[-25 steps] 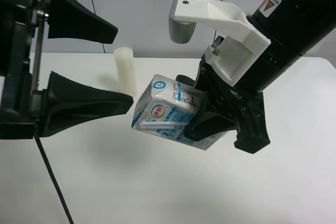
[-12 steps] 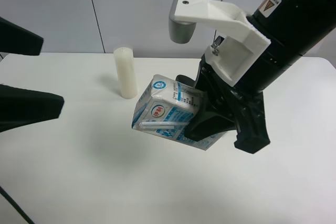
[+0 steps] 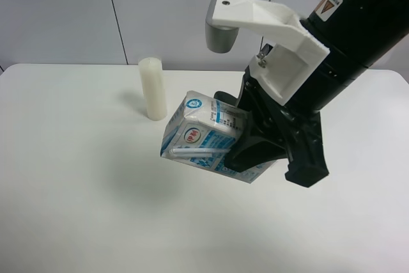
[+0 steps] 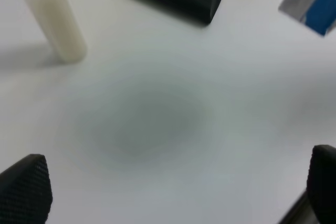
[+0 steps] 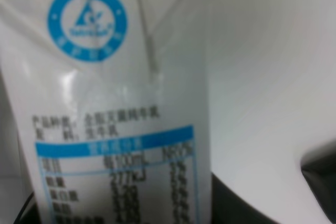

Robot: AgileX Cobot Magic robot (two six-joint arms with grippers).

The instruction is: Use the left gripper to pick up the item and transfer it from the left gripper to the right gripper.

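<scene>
White-and-blue carton (image 3: 198, 135) is gripped tilted above the table (image 3: 77, 209) by the right gripper (image 3: 238, 133) — jaws closed on it; the left gripper (image 4: 173, 182) is spread wide — nothing held.

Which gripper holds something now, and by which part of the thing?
The right gripper holds the drink carton, clamped across its base end, opposite the folded top. The left gripper is open and holds nothing.

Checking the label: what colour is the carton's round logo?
Blue logo on white carton; right wrist view best.
</scene>
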